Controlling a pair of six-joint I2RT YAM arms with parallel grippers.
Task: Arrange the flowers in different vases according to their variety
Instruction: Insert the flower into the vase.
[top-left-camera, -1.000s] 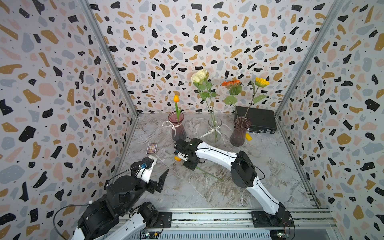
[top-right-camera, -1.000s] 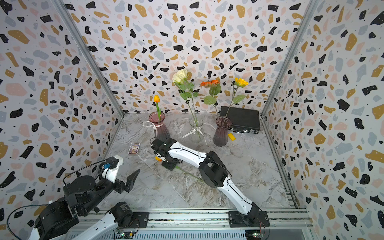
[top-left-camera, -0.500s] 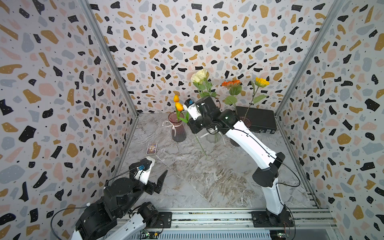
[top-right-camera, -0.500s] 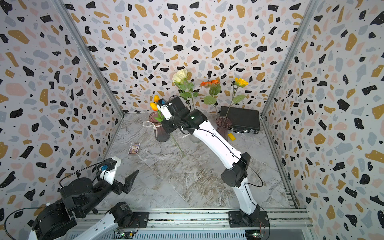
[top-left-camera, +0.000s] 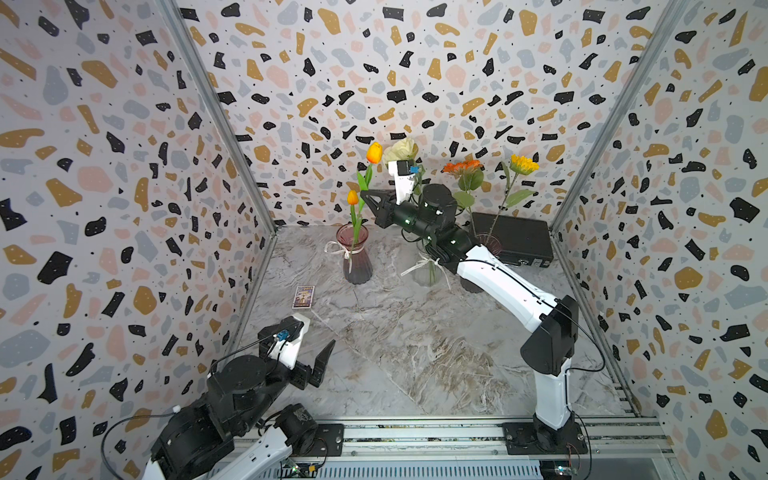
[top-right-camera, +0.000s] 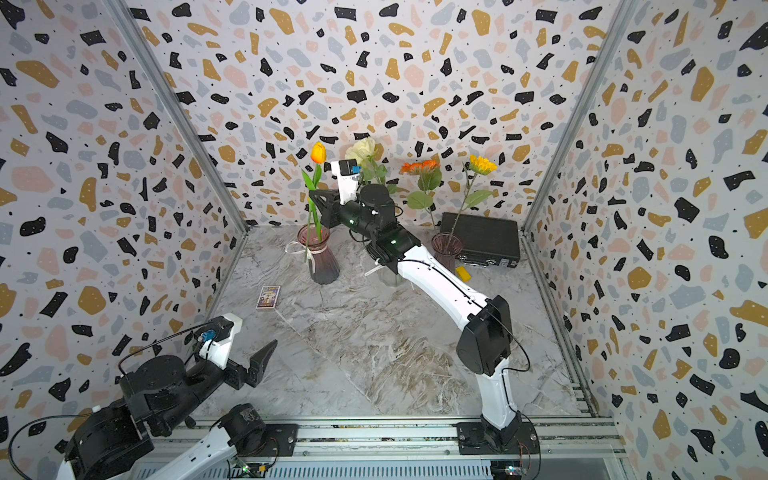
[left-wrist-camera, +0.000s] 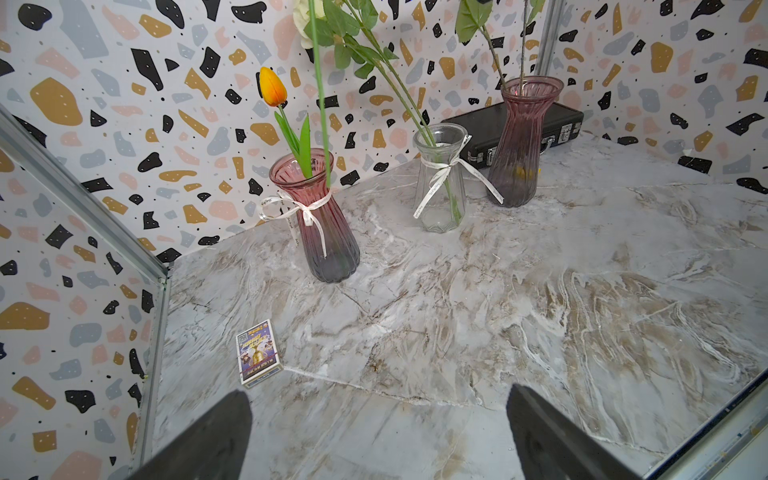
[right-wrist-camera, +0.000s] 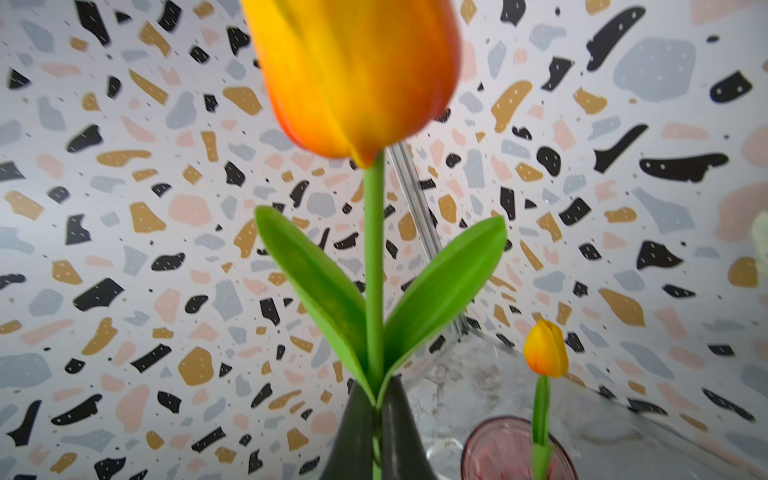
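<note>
My right gripper is shut on the green stem of an orange tulip, holding it upright over the pink-red vase. The stem's lower end reaches that vase's mouth. Another orange tulip stands in this vase. A white rose stands in the clear vase. The purple-brown vase holds an orange daisy and a yellow daisy. My left gripper hangs open and empty at the front left.
A black case lies at the back right behind the vases. A small printed card box lies on the marble floor near the left wall. A small yellow piece lies by the purple-brown vase. Patterned walls close in three sides.
My right gripper lifted the tulip off the table and carried it back and up over the pink-red vase, turning it upright. The left arm stayed put.
</note>
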